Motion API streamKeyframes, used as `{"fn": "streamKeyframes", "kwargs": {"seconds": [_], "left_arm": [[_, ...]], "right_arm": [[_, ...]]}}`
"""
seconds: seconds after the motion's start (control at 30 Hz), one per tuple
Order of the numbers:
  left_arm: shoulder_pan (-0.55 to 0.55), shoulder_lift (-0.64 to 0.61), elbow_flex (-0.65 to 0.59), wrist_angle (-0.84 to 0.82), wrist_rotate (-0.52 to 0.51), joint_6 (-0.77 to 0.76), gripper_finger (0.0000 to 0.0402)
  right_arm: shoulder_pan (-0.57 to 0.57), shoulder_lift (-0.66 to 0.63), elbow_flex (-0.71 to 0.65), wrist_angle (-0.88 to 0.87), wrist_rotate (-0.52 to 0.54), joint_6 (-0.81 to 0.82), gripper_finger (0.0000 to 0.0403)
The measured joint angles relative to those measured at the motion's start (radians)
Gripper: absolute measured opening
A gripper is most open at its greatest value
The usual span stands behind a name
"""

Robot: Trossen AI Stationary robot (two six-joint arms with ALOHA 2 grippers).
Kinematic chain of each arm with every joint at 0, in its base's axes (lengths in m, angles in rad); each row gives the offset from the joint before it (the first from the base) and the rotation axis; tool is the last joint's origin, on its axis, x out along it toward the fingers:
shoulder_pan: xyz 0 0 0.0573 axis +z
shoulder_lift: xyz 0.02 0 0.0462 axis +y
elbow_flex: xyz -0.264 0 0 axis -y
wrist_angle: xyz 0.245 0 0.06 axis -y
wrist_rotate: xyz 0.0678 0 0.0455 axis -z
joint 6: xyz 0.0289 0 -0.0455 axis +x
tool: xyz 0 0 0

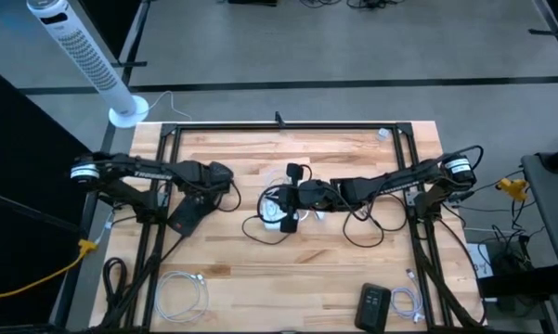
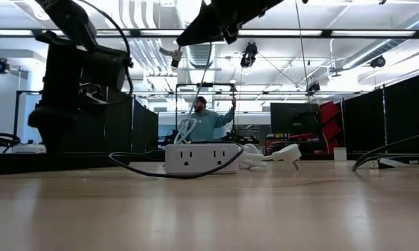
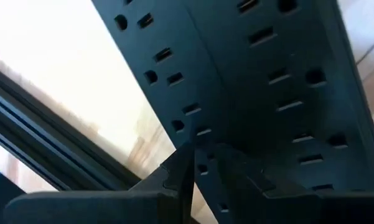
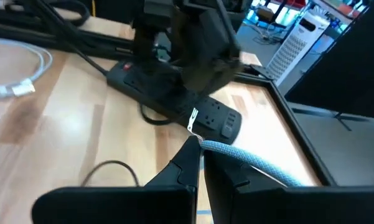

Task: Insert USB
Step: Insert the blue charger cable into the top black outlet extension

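Observation:
A black power strip (image 1: 189, 210) lies on the wooden table at the left; it also shows in the right wrist view (image 4: 168, 93). My left gripper (image 1: 219, 174) is right at it, its fingers (image 3: 180, 174) a narrow gap apart, and I cannot tell whether they touch it. My right gripper (image 4: 200, 152) is near the table's middle (image 1: 279, 197). It is shut on a pale braided cable (image 4: 255, 165) with a silver USB plug (image 4: 192, 120). The plug points toward the strip's end (image 4: 227, 123). My right gripper pinches the braided cable (image 4: 206, 146) between its two fingers just behind the USB plug. The plug sticks out past the fingertips, lifted clear of the table. The cable trails back beside the fingers.
A white power strip (image 2: 199, 157) with black cords and a white adapter (image 2: 286, 153) sit mid-table under my right arm. Coiled white cables (image 1: 181, 292) and a black device (image 1: 375, 306) lie near the front edge. A black frame (image 1: 288, 125) rims the table. A person (image 2: 209, 120) stands far behind.

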Motion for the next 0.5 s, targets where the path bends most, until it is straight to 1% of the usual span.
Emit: {"fn": "streamKeyframes", "kwargs": {"seconds": [0.07, 0.13, 0.33, 0.5], "left_arm": [[-0.021, -0.007, -0.002, 0.001, -0.005, 0.002, 0.0063], [-0.053, -0.022, 0.001, 0.013, -0.005, 0.008, 0.0063], [-0.18, -0.083, 0.005, 0.098, 0.053, 0.022, 0.0063], [-0.286, -0.111, 0.002, 0.21, 0.091, 0.052, 0.0064]], "right_arm": [[-0.012, 0.0, 0.0, -0.002, -0.01, -0.031, 0.0], [-0.031, 0.0, 0.0, -0.002, -0.062, -0.065, 0.0], [-0.127, 0.005, 0.0, 0.013, -0.352, -0.101, 0.0], [-0.182, 0.026, 0.0, 0.009, -0.499, -0.183, 0.0]]}}
